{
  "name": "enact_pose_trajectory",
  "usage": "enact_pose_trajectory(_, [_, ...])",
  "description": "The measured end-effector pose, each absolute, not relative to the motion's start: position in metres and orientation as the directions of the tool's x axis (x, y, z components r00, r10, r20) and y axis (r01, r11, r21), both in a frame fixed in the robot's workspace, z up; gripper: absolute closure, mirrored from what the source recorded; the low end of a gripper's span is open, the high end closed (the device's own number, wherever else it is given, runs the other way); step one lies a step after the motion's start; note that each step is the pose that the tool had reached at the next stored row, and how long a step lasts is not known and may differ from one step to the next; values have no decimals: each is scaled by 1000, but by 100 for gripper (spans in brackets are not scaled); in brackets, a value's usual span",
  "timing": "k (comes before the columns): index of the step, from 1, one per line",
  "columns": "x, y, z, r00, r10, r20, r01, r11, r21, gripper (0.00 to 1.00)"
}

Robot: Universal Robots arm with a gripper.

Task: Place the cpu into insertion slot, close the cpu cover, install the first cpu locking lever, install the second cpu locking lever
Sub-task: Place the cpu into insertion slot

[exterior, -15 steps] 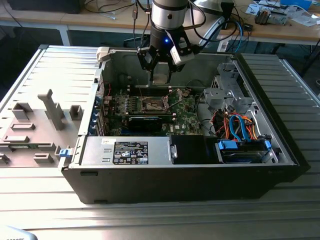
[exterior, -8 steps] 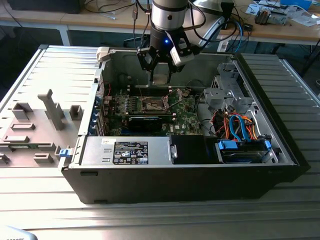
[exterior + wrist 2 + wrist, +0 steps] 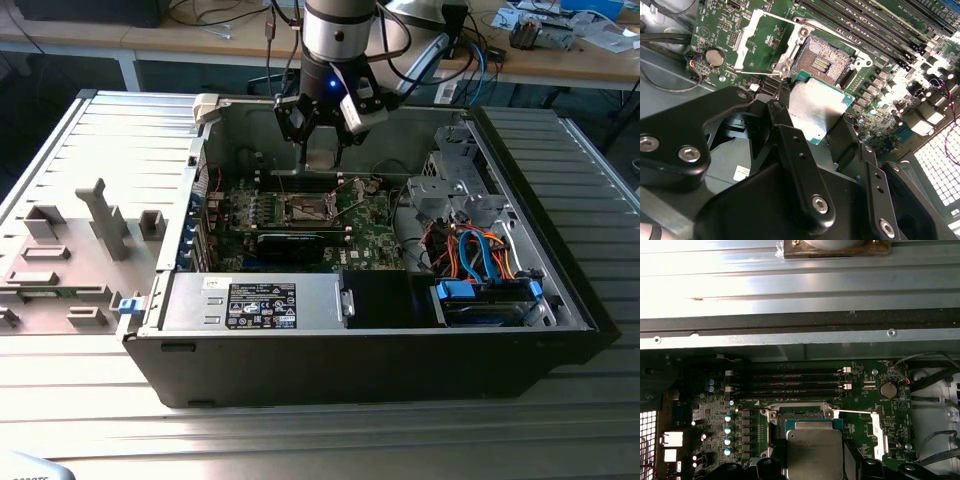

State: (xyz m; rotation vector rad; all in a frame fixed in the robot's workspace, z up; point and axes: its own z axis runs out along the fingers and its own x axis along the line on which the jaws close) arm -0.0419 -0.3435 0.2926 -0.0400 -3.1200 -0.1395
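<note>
Above the motherboard (image 3: 715, 405), my gripper (image 3: 816, 114) is clamping the cpu (image 3: 812, 102) flat by two opposite edges. The insertion slot (image 3: 826, 59) is lying just beyond its leading edge, with the cpu cover (image 3: 759, 37) standing open alongside.

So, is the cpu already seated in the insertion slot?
No, the insertion slot shows bare contacts, and the cpu sits between the jaws, apart from it.

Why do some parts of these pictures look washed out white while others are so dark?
In the first wrist view, glare bleaches the ridged metal tabletop to white; in the second wrist view, part of the circuit board is blown out while the gripper holding the cpu looks dark; the exterior view is unevenly lit, with a blue light glowing on the arm.
</note>
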Motion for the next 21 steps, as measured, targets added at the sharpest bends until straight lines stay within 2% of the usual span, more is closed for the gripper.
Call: enact_pose_trajectory(21, [-42, -343, 281, -1000, 25, 19, 26, 996, 89, 46])
